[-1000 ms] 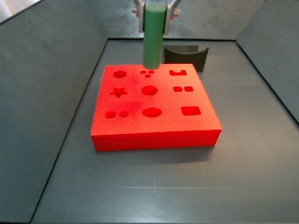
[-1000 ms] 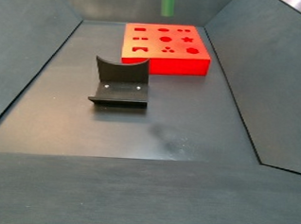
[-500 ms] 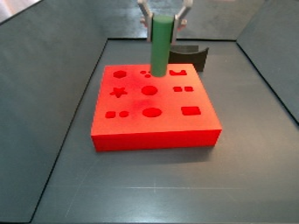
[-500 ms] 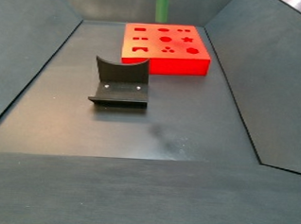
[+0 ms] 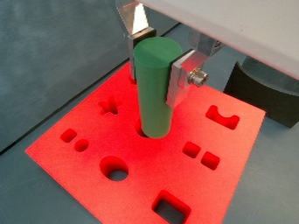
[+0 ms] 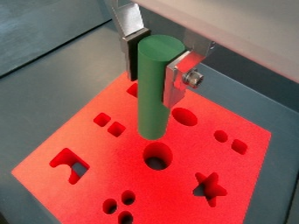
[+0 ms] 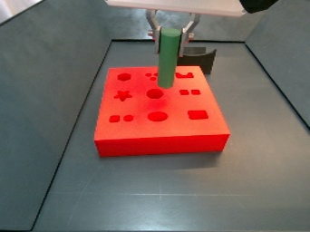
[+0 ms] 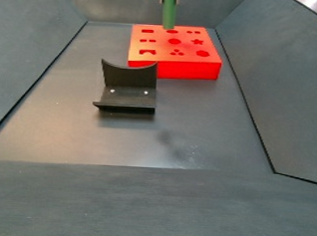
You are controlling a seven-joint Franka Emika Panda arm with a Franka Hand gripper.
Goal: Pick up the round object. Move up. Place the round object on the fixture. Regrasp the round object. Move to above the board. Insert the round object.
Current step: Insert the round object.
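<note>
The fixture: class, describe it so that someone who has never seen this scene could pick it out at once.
Start from the red board lying on the dark floor, where the end effector holds the green peg upright above it. The fixture stands on the floor apart from the board. It is the only dark block, with a curved notch in its upright.

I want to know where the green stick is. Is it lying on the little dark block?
No, the pincer holds the round object upright above the board, away from the fixture.

My gripper (image 5: pixel 160 59) hangs above the board (image 7: pixel 161 124), the round object (image 5: pixel 155 87) upright between my fingers (image 5: pixel 184 77), over a round hole; the fixture (image 8: pixel 127 86) sits apart.
</note>
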